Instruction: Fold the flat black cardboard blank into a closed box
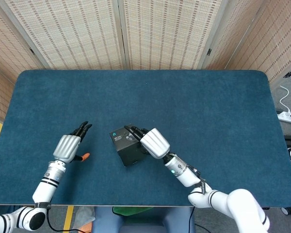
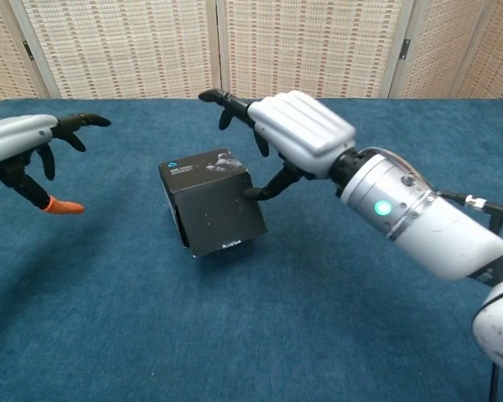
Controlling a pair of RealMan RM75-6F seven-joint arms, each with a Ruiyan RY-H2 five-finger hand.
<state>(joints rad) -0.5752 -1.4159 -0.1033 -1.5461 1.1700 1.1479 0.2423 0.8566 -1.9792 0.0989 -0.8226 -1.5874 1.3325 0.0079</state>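
Black box (image 2: 211, 205) with pale print and a small blue triangle mark on top, just left of the white right hand (image 2: 298, 134) with black fingers (image 2: 226, 104). Left hand (image 2: 21, 142) silver-white, dark-fingered, one tip orange. Beneath both, deep teal-blue tablecloth (image 1: 184, 107); behind, beige woven screens (image 1: 150, 29).
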